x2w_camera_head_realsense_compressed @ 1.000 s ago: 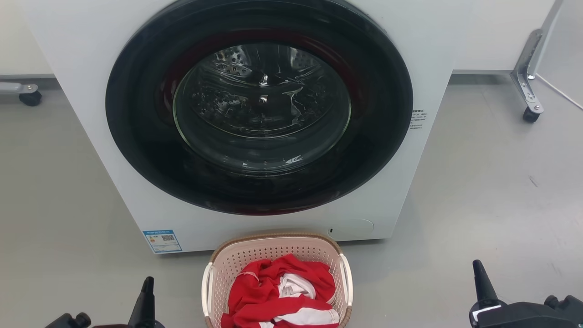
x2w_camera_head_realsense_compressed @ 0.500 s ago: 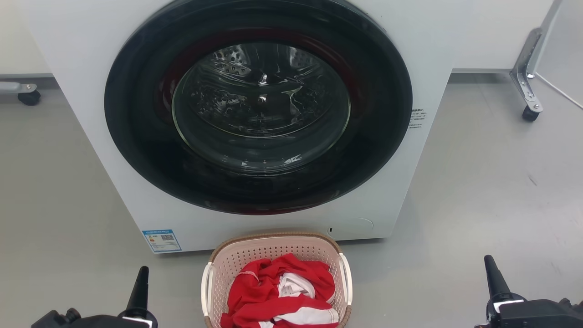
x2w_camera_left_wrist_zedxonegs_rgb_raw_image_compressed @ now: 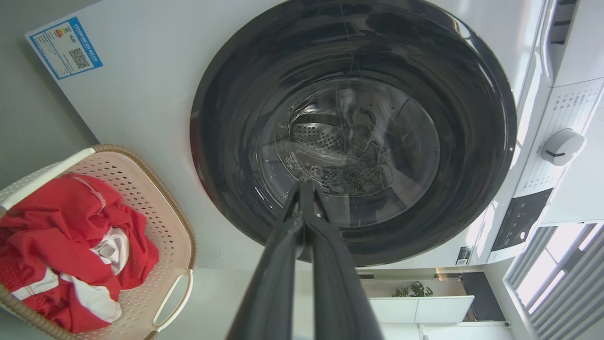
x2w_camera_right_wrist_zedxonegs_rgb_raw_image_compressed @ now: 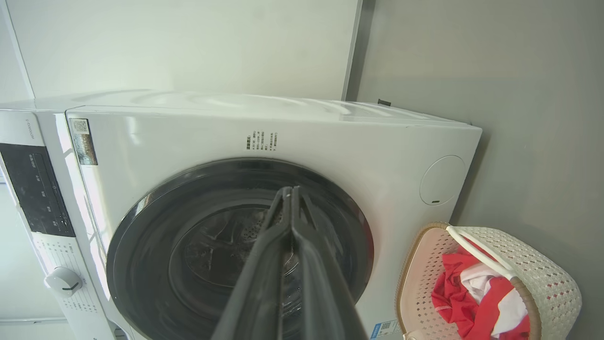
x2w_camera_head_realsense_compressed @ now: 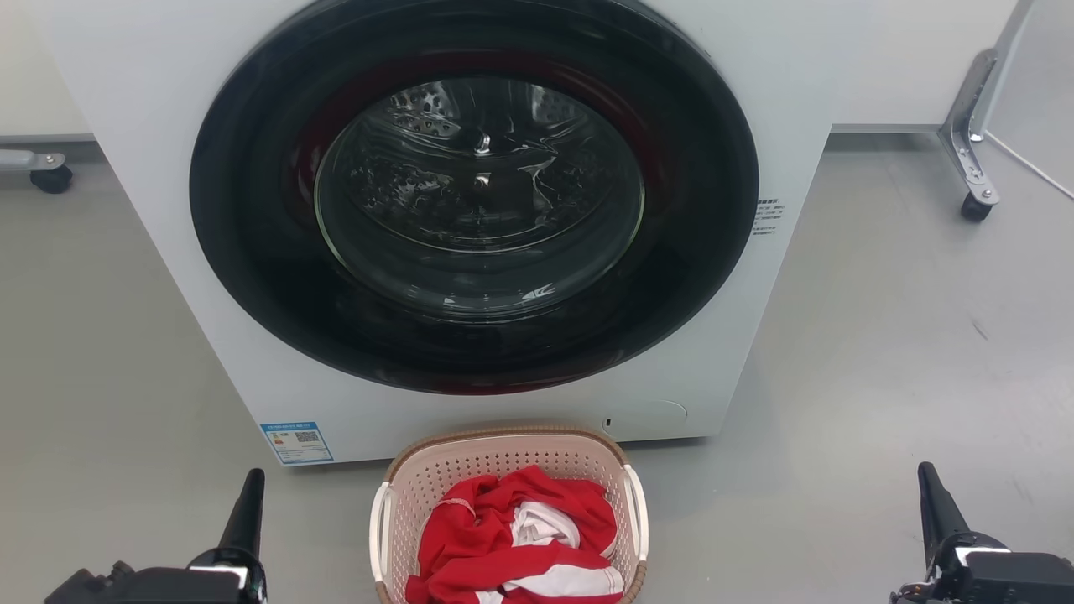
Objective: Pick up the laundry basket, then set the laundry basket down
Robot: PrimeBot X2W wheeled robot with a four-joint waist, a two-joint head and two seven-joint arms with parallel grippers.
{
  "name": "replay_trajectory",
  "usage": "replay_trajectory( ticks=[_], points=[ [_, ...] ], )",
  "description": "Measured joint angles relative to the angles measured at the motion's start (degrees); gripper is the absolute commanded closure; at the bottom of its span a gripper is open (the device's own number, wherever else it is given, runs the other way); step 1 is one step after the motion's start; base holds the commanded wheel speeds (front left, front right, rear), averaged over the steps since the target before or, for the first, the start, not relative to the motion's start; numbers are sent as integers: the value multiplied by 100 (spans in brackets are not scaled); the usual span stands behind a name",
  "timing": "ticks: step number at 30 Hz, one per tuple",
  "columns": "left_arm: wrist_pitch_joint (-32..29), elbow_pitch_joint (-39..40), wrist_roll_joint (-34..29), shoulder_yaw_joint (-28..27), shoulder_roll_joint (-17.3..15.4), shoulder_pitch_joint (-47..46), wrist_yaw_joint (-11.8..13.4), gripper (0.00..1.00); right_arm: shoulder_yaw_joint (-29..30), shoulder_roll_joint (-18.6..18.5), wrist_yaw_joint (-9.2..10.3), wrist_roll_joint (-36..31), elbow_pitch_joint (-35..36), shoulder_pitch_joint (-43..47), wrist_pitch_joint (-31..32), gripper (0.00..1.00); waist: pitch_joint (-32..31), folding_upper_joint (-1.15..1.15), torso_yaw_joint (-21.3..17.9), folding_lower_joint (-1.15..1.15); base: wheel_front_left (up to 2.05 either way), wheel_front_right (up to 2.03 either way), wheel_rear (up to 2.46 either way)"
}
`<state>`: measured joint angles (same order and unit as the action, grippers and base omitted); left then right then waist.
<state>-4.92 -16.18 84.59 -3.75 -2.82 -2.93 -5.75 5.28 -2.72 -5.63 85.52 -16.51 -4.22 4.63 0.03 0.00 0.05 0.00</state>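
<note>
The laundry basket (x2w_camera_head_realsense_compressed: 470, 470) is pale pinkish-beige with small holes, a brown woven-look rim and white side handles. It stands on the floor at the bottom centre of the head view, just in front of the washing machine. Red and white clothes (x2w_camera_head_realsense_compressed: 516, 541) lie in it. The laundry basket (x2w_camera_left_wrist_zedxonegs_rgb_raw_image_compressed: 155, 208) shows at lower left in the left wrist view, and the laundry basket (x2w_camera_right_wrist_zedxonegs_rgb_raw_image_compressed: 542, 278) at lower right in the right wrist view. My left gripper (x2w_camera_head_realsense_compressed: 250, 486) is shut, well left of the basket. My right gripper (x2w_camera_head_realsense_compressed: 929, 482) is shut, far to its right. Neither touches it.
A white washing machine (x2w_camera_head_realsense_compressed: 797, 109) with a big dark round door (x2w_camera_head_realsense_compressed: 474, 193), shut, rises right behind the basket. Castor legs of frames stand at far left (x2w_camera_head_realsense_compressed: 52, 178) and far right (x2w_camera_head_realsense_compressed: 973, 205). Grey floor (x2w_camera_head_realsense_compressed: 881, 352) spreads on both sides.
Both grippers have moved outward and slightly up in the head view: the left one to the left, the right one to the right. The basket has stayed put.
</note>
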Motion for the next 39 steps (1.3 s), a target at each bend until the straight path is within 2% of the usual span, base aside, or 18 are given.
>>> replay_trajectory(
  ticks=[10, 39],
  points=[
    [-159, -70, 701, -143, 33, -166, -133, 100, 230, 16, -126, 591, -54, -91, 186, 100, 7, 0, -6, 0, 0, 0, 0],
    [-159, -76, 711, -145, 37, -166, -133, 100, 231, 21, -126, 591, -57, -104, 186, 100, 7, 0, -5, 0, 0, 0, 0]
  ],
)
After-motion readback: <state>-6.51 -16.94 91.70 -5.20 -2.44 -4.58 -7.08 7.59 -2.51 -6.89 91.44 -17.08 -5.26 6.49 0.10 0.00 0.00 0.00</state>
